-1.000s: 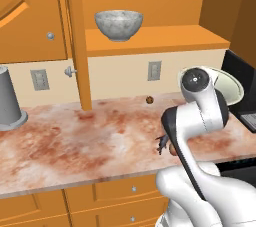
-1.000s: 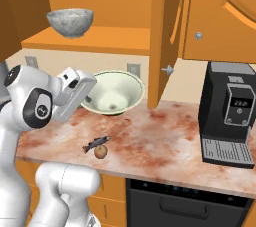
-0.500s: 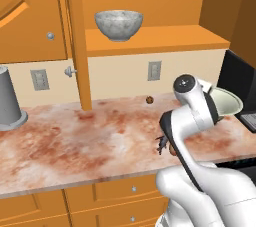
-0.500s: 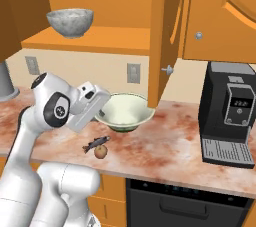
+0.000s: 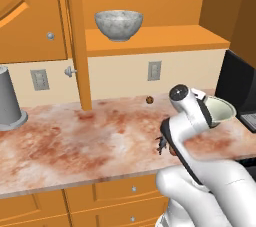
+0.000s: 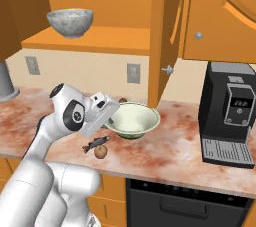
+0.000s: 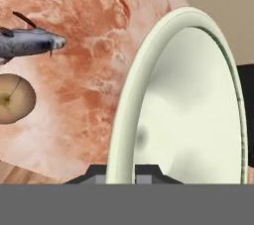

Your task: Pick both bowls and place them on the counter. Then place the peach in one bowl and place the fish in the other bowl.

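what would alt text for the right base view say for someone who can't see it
A white robot arm holds a pale green-cream bowl by its rim, upright, low over a mottled reddish counter, with its jaws closed on it. A small grey fish and a peach lie just in front, a marbled bowl sits on the shelf above, and a black coffee machine stands to the right.

— What's the arm doing on your end?

— I see it rising from the base, folded at the elbow, with the forearm reaching forward and low over the counter (image 6: 165,156).

— And the gripper?

— The gripper (image 7: 120,172) is clamped on the rim of the pale green bowl (image 6: 133,120). In my hand view one finger tip sits on each side of the rim.

— How's the wrist angled?

— I read it as rolled over: the bowl stands on edge in my hand view, yet sits level in the right base view.
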{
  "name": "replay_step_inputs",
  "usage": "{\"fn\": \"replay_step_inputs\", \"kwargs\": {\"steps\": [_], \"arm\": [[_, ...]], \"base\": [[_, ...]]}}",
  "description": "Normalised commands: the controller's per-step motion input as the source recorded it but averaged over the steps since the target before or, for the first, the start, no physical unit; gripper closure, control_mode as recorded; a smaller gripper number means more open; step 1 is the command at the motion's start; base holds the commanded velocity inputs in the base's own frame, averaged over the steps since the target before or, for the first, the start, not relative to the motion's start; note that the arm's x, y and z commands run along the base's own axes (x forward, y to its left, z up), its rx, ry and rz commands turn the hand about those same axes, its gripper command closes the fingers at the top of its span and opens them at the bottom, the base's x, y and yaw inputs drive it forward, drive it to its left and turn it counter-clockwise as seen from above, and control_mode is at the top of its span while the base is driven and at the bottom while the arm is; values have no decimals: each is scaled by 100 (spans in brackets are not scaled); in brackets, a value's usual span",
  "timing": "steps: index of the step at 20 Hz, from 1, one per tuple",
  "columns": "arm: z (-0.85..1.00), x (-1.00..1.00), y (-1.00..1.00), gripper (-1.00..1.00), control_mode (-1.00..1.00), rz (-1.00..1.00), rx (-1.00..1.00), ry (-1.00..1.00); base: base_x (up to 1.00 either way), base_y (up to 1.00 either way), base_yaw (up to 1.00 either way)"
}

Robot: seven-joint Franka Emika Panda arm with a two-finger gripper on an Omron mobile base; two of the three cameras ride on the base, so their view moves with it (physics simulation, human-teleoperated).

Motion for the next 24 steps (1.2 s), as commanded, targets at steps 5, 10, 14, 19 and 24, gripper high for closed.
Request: {"fn": "replay_step_inputs", "kwargs": {"steps": [5, 10, 14, 19, 24], "arm": [[-53, 32, -17, 100, -100, -4, 0, 0], [-46, 27, -23, 100, -100, -3, 0, 0], [-40, 27, -26, 100, -100, -3, 0, 0], [-35, 11, -21, 100, -100, -2, 0, 1], [-38, 0, -4, 100, -100, -1, 0, 4]], "base": [[0, 0, 0], [0, 0, 0], [0, 0, 0], [0, 0, 0], [0, 0, 0]]}}
